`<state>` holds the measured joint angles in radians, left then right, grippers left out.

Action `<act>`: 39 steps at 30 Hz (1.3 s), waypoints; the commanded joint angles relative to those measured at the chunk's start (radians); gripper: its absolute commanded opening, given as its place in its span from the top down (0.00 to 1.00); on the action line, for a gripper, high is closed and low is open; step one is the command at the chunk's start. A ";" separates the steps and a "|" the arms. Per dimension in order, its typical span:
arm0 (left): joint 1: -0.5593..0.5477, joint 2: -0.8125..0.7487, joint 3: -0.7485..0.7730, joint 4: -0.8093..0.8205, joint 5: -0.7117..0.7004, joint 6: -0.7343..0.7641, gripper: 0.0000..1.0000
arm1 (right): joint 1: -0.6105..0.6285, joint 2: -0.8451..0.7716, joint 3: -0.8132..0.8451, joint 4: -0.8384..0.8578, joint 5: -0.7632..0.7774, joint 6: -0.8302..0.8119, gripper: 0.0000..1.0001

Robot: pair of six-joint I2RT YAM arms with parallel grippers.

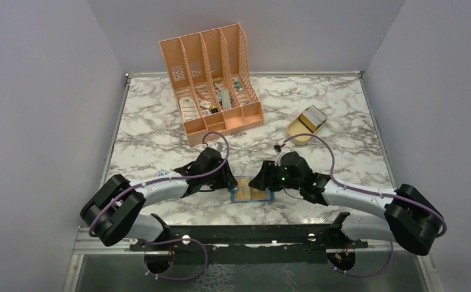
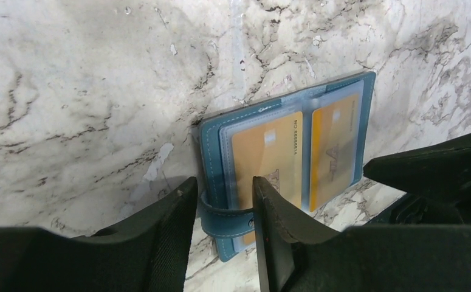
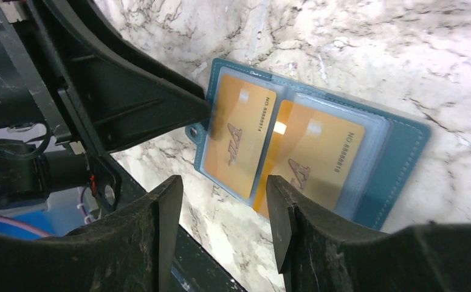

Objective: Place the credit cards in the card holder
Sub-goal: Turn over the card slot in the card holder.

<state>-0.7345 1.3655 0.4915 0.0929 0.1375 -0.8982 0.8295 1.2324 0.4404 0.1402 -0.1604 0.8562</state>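
The teal card holder lies open on the marble between my two grippers. Two gold credit cards sit side by side in its clear sleeves, and the right wrist view shows both cards. My left gripper straddles the holder's left edge. Its fingers are part open around the snap tab. My right gripper hovers open over the holder's near edge with nothing between its fingers.
A large peach desk organizer stands at the back of the table. A tan oval tray with something in it lies at the back right. The black mounting rail runs along the near edge. Grey walls enclose the table.
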 commanded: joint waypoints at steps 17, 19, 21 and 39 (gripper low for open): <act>-0.054 0.106 0.101 0.143 0.114 -0.115 0.88 | -0.009 -0.037 0.018 -0.168 0.168 -0.050 0.44; -0.054 0.129 0.103 0.154 0.110 -0.111 0.96 | -0.009 -0.039 0.017 -0.169 0.184 -0.053 0.44; -0.055 0.152 0.109 0.161 0.116 -0.106 1.00 | -0.010 -0.035 0.015 -0.169 0.193 -0.057 0.44; -0.083 0.257 0.091 0.245 0.159 -0.120 1.00 | -0.017 0.055 -0.006 -0.090 0.160 -0.054 0.41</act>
<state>-0.8093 1.6043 0.5819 0.3141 0.2749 -1.0161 0.8177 1.2678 0.4549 -0.0013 0.0021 0.8066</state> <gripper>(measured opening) 0.009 0.589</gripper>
